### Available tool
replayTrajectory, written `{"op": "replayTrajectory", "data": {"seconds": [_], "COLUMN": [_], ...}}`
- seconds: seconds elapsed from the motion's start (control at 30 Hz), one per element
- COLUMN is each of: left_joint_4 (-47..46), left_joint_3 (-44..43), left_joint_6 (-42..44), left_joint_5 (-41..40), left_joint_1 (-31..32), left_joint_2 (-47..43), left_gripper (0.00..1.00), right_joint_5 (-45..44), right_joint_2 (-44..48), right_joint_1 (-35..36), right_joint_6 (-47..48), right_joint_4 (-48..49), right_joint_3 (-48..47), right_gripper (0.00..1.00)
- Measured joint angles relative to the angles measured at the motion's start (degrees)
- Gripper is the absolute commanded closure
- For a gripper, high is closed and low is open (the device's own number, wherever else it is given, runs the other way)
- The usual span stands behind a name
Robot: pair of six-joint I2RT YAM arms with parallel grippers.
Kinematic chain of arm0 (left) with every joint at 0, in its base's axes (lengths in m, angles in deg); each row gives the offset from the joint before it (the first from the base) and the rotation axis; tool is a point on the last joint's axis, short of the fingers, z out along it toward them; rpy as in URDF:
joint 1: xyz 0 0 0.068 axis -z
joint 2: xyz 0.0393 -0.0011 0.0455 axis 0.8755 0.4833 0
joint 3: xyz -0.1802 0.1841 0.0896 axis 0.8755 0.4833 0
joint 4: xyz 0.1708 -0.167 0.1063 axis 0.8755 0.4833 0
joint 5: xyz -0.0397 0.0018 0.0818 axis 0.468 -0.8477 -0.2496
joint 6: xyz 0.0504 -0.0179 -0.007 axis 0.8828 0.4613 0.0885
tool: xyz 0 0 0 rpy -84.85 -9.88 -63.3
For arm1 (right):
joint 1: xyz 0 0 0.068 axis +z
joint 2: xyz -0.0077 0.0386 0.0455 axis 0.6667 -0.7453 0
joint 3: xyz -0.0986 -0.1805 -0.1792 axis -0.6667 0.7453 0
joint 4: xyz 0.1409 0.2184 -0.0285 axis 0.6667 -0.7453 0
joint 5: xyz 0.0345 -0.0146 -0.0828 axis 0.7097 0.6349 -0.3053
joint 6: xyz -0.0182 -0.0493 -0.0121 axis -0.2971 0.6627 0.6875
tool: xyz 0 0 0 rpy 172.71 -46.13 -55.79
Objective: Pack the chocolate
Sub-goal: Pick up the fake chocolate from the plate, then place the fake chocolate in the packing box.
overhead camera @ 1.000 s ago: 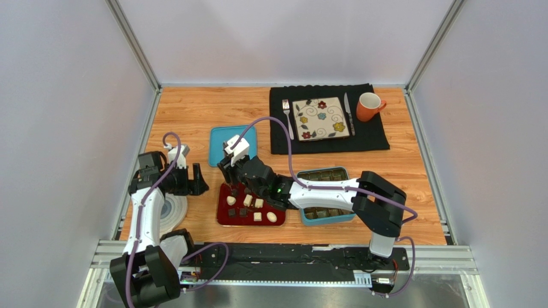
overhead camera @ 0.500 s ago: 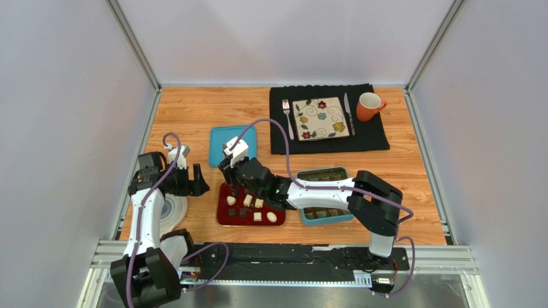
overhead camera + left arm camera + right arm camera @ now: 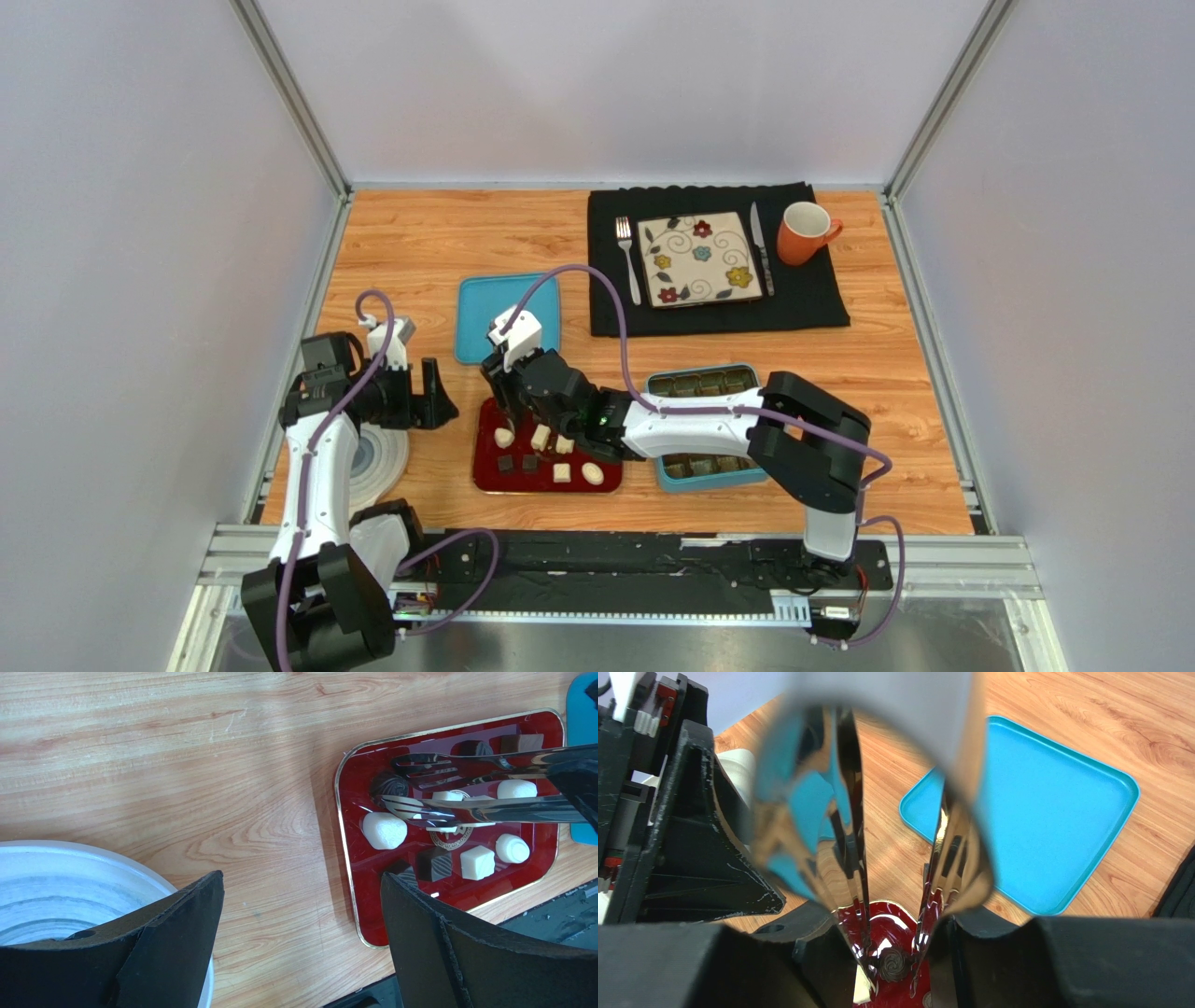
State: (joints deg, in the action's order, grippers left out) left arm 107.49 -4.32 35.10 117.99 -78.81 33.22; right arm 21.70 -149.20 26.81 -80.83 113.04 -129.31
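A red tray holds several dark and white chocolates. My right gripper is shut on metal tongs and holds them low over the tray's far end. In the right wrist view the gripper has the tong tips on either side of a round dark swirl chocolate, which lies on the tray. This chocolate also shows in the left wrist view. My left gripper is open and empty, left of the tray, over bare wood. A teal tin with empty compartments sits to the right.
A teal lid lies behind the tray, also in the right wrist view. A white bowl sits under the left arm. At the back, a black mat carries a flowered square plate, fork, knife and orange mug.
My right gripper with the tongs has shifted slightly down over the tray's far end. The left arm has not moved.
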Motion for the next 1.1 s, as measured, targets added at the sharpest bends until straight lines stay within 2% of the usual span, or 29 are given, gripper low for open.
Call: {"op": "replayTrajectory", "data": {"seconds": [0.13, 0.17, 0.3, 0.6, 0.8, 1.1], "left_joint_4": [0.59, 0.74, 1.01, 1.42, 1.57, 2.10], "left_joint_3": [-0.04, -0.09, -0.13, -0.90, -0.90, -0.90], "left_joint_6": [0.11, 0.13, 0.17, 0.15, 0.15, 0.15], "left_joint_5": [0.48, 0.59, 0.85, 1.29, 1.29, 1.49], "left_joint_1": [0.00, 0.00, 0.00, 0.00, 0.00, -0.02], "left_joint_2": [-0.28, -0.35, -0.90, -0.92, -0.94, -1.73], "left_gripper": [0.11, 0.11, 0.12, 0.14, 0.14, 0.14], "right_joint_5": [-0.04, -0.07, -0.22, -0.42, -2.12, -6.38], "right_joint_2": [-0.26, -0.26, -0.26, 5.55, 17.84, 36.41], "right_joint_1": [0.00, 0.00, 0.00, -0.61, -2.91, -10.05], "right_joint_6": [-0.50, -0.68, -1.16, -0.09, 2.14, 4.20], "right_joint_4": [0.07, 0.13, 1.03, -3.63, -6.91, -10.86], "right_joint_3": [0.02, 0.04, 0.59, 2.64, 5.46, 16.74], "right_gripper": [0.76, 0.81, 0.91, 0.94, 0.94, 0.93]}}
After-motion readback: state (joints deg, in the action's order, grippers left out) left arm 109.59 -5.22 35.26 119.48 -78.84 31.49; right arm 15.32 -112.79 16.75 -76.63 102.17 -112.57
